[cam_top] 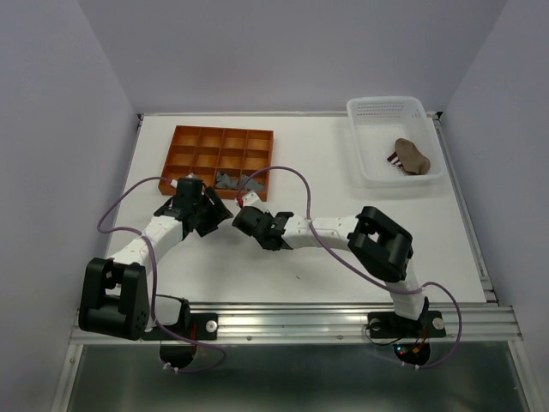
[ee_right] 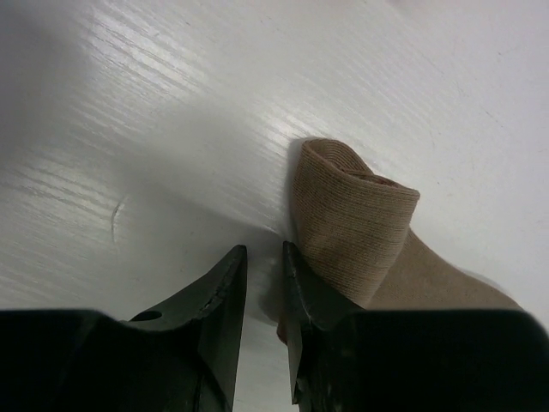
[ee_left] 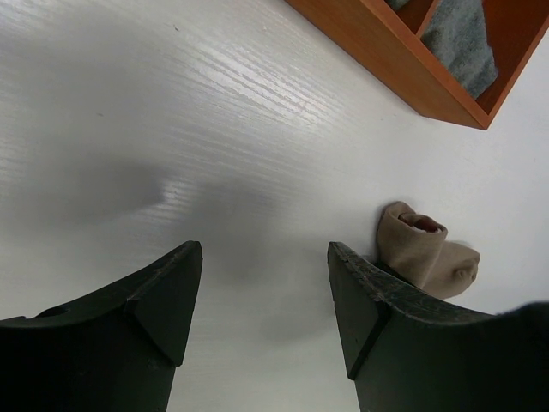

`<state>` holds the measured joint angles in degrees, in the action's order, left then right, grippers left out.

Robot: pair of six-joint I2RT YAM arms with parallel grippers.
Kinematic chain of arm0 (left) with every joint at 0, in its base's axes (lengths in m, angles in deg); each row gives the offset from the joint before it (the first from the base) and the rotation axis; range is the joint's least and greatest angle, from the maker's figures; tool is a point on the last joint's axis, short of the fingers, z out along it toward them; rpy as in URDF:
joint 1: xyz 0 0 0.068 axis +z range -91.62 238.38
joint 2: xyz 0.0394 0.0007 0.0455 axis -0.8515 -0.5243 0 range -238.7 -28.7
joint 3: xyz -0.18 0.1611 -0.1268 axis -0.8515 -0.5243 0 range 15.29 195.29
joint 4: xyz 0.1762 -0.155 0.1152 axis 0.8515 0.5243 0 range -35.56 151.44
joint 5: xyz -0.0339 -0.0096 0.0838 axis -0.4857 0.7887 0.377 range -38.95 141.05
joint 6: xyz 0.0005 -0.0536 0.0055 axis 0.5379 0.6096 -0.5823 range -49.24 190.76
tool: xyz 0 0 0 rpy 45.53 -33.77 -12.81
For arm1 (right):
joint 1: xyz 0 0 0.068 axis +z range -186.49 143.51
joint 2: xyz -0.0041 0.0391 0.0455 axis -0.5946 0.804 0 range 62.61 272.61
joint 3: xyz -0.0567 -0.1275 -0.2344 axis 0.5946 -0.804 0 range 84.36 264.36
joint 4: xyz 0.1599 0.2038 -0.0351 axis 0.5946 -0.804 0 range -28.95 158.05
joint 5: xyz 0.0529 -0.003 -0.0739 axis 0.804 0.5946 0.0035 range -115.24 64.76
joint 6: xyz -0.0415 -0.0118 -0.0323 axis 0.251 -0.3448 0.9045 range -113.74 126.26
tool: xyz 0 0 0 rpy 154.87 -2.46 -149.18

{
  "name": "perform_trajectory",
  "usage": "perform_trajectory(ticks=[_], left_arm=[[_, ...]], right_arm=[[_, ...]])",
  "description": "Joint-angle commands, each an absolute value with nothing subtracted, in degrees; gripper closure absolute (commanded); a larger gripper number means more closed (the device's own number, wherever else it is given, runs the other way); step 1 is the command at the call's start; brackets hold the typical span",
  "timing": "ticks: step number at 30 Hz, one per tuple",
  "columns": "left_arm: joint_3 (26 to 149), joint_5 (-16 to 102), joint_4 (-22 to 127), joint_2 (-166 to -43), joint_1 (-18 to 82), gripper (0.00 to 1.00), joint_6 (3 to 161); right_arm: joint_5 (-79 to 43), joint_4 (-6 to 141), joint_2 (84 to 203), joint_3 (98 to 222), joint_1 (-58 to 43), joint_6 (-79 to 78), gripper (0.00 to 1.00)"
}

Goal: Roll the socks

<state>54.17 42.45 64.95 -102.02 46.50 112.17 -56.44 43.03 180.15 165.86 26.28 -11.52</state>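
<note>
A tan-brown sock, partly rolled with its cuff up, lies on the white table between my two grippers. My right gripper sits low beside it with the jaws drawn close. Only a narrow strip of bare table shows between them, and its right finger presses against the sock's side. In the left wrist view the same sock lies just right of my left gripper, which stands wide open over bare table. Grey socks fill two cells of the orange tray.
The orange tray's corner with a grey sock is just beyond the left gripper. At the back right a white basket holds a tan sock and a red-white striped piece. Both arms meet mid-table.
</note>
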Motion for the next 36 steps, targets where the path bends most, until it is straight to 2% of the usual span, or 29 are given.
perform_trajectory(ticks=[1,7,16,21,36], left_arm=[[54.3,41.8,64.2,-101.3,46.6,0.28,112.0],[54.2,41.4,63.6,-101.7,46.6,0.28,111.8],[54.1,40.7,63.1,-101.6,46.6,0.28,111.8],[54.2,40.4,63.2,-101.8,46.6,0.28,111.9],[54.9,40.3,63.5,-102.1,46.6,0.28,112.2]], right_arm=[[-58.6,42.7,180.9,165.5,26.9,-11.1,0.71],[-55.0,44.4,175.6,167.9,26.9,-7.6,0.71],[-58.3,44.2,172.7,165.8,26.9,-7.4,0.68],[-58.8,43.4,173.9,164.3,26.9,-8.2,0.66],[-60.7,41.9,178.9,162.0,25.8,-9.4,0.67]])
